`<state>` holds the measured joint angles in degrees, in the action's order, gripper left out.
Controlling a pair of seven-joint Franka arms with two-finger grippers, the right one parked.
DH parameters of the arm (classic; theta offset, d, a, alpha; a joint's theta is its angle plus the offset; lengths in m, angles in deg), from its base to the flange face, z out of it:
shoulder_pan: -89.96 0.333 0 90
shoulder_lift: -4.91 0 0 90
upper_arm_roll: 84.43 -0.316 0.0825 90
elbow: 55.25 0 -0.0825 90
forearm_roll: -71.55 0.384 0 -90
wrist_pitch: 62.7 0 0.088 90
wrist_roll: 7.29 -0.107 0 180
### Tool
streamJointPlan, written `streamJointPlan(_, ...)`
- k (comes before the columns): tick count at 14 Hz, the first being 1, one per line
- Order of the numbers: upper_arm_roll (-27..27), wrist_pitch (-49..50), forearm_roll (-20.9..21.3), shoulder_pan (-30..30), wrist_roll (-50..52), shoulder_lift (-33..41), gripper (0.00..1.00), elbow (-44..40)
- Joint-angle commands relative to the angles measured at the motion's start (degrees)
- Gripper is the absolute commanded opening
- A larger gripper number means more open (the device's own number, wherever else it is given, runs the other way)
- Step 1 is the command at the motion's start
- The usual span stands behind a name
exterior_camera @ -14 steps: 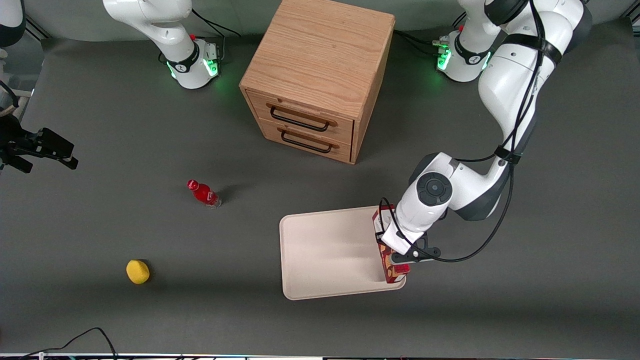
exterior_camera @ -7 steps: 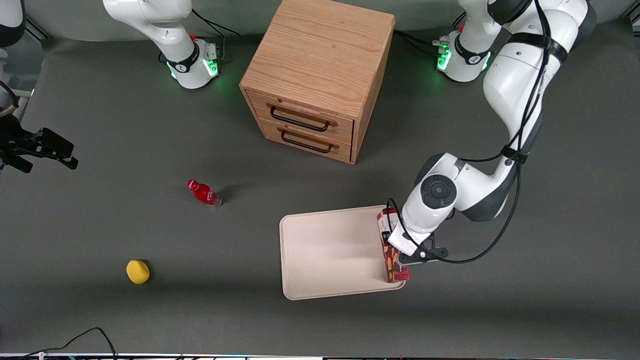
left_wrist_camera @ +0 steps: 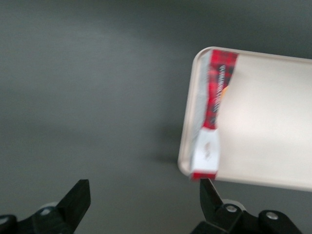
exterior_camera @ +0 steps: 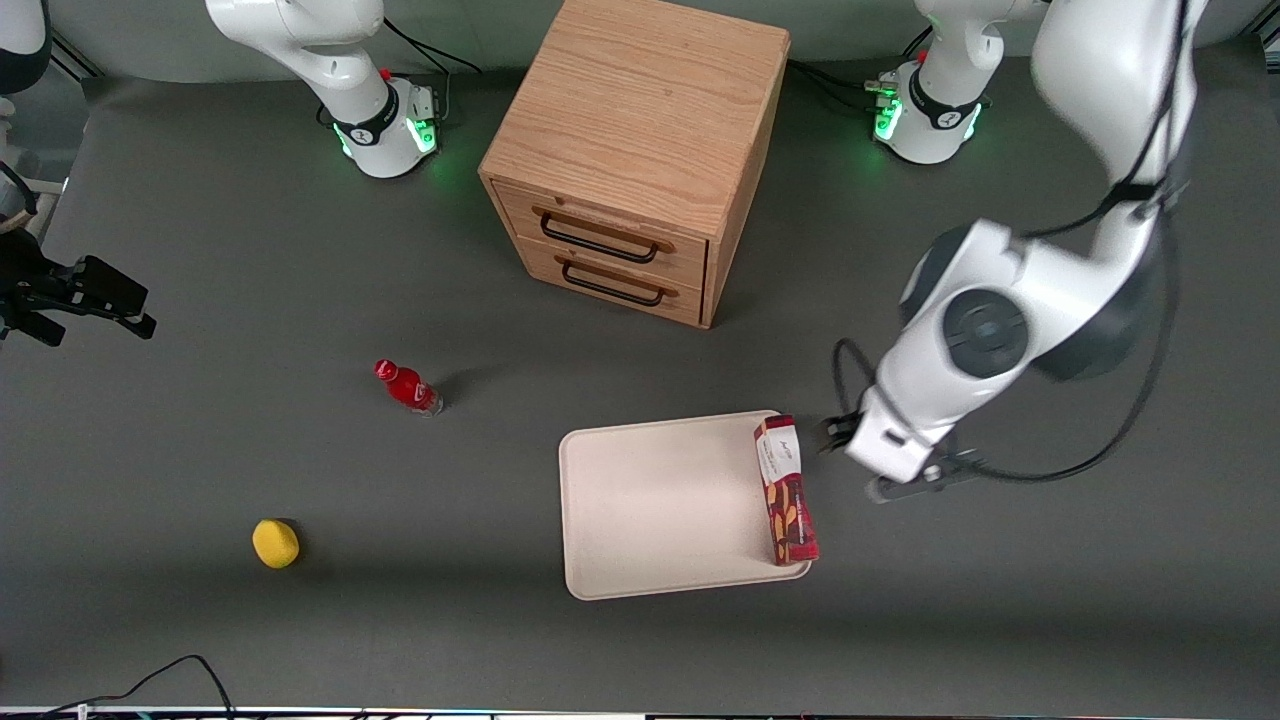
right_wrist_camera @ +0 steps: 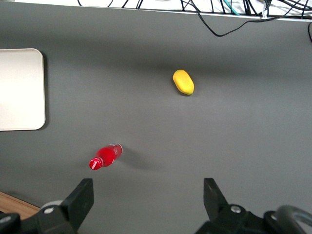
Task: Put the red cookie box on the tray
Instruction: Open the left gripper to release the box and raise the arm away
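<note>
On the counter (exterior_camera: 200, 450), toward the parked arm's end, a yellow lemon-like object (exterior_camera: 275, 543) lies nearest the front camera. A small red bottle (exterior_camera: 407, 387) lies on its side farther from that camera. A wooden two-drawer cabinet (exterior_camera: 634, 160) stands near the middle of the counter.

The tray (exterior_camera: 650, 505) lies in front of the cabinet, nearer the front camera. The red cookie box (exterior_camera: 786, 490) rests on it, flat along the edge toward the working arm, white label end pointing away from the front camera. In the left wrist view the red cookie box (left_wrist_camera: 212, 117) lies against the low rim of the tray (left_wrist_camera: 273, 122). Placement appears complete.

Handling assessment: the box is slim cardboard, probably light and fairly stiff, but it would dent under hard squeezing. Its printed faces look smooth. If it must be regrasped, the best hold is across the narrow width near mid-length.

The gripper (exterior_camera: 880, 465) hangs above bare counter just beside the tray, clear of the box. Its fingers (left_wrist_camera: 78, 197) are spread apart and hold nothing. The wrist points downward, with the forearm rising up and away toward the working arm's base.
</note>
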<state>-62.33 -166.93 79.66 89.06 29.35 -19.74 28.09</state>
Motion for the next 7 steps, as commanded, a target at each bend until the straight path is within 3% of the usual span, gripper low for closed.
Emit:
streamJointPlan(1, -9.7, 9.9, -7.7, -0.3, -13.6, 9.9, 1.00, 2.2)
streamJointPlan(4, -16.6, 19.2, -8.8, -0.4, -25.2, 16.7, 1.00, 3.5)
streamJointPlan(7, -23.4, 20.0, -10.9, -0.6, -34.7, 25.2, 1.00, 11.8)
